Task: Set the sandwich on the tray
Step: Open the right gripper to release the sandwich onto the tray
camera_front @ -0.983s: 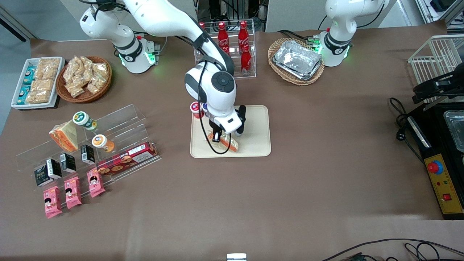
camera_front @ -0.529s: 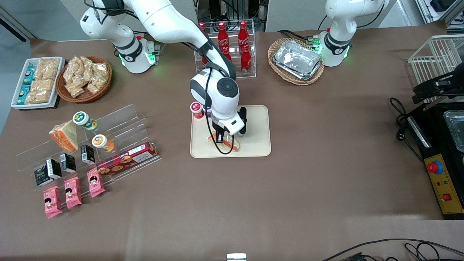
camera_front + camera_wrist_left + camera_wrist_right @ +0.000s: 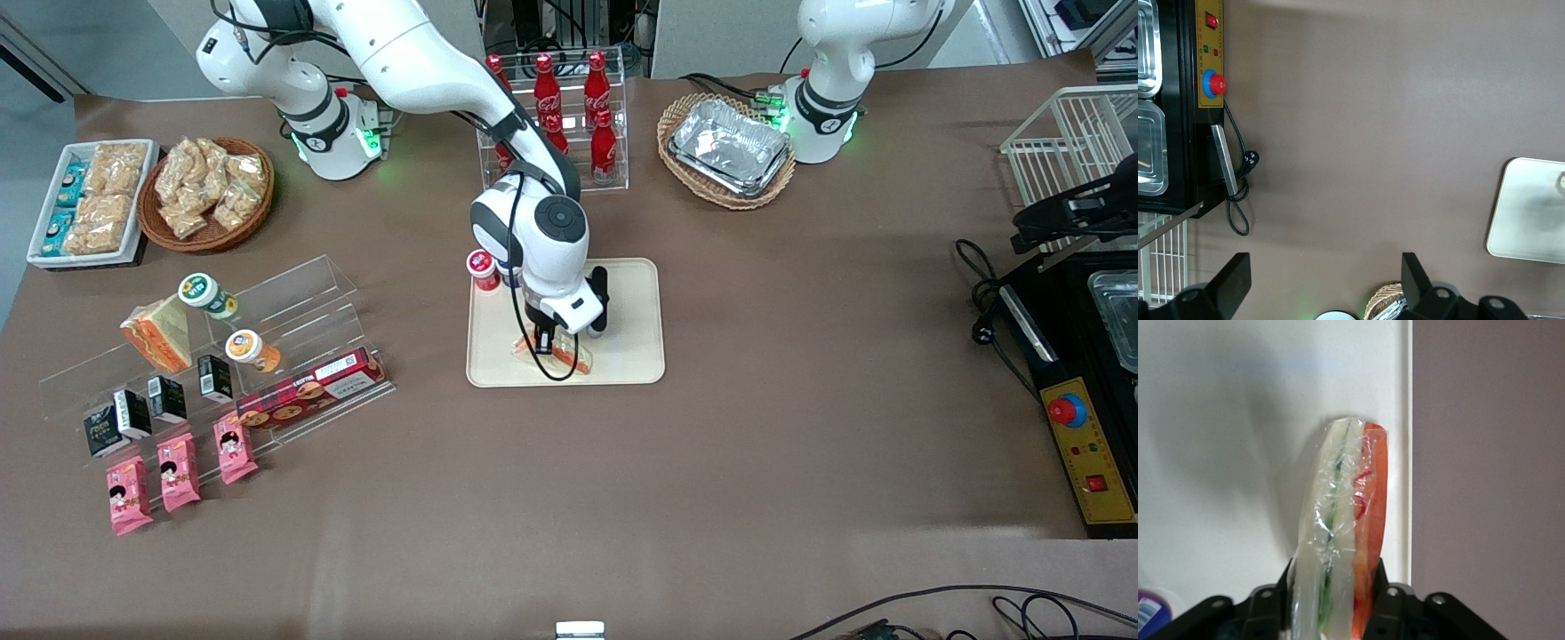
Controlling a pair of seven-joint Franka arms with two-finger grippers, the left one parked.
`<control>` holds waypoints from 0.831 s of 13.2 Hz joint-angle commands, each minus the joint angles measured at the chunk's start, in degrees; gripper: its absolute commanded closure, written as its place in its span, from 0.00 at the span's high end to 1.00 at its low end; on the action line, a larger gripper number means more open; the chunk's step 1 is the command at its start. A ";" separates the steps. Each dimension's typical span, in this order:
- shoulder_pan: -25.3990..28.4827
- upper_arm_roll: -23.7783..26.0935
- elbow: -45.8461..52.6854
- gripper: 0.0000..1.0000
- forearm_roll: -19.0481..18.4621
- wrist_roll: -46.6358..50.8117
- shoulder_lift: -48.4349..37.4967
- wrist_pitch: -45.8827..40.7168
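Observation:
The sandwich point(image 3: 562, 354) is a thin wrapped wedge with white bread and orange-red and green stripes. It is low over or on the beige tray point(image 3: 631, 320), near the tray's edge closest to the front camera. My right gripper point(image 3: 544, 341) is opening around the sandwich. In the right wrist view the sandwich point(image 3: 1345, 520) stands between the two black fingers point(image 3: 1275, 600), with the tray point(image 3: 1218, 420) under it and the tray's rim point(image 3: 1408, 453) beside it.
A red-capped cup point(image 3: 483, 268) stands at the tray's corner. A rack of cola bottles point(image 3: 569, 116) is farther from the camera. A thicker sandwich wedge point(image 3: 160, 333) and snacks sit on a clear stand point(image 3: 222, 356) toward the working arm's end. A basket holds foil trays point(image 3: 727, 147).
The gripper has lowered with the sandwich toward the tray and shifted slightly toward the parked arm's end. The sandwich is lower over the tray than before.

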 commanded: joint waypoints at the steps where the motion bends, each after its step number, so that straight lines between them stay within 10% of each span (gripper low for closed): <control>1: 0.54 -0.55 -0.05 1.00 1.82 -0.09 0.25 1.29; 6: -1.73 -1.07 0.83 1.00 10.60 -0.18 -2.64 -3.26; 11: -9.29 -1.16 0.92 1.00 10.97 0.17 -10.54 -7.93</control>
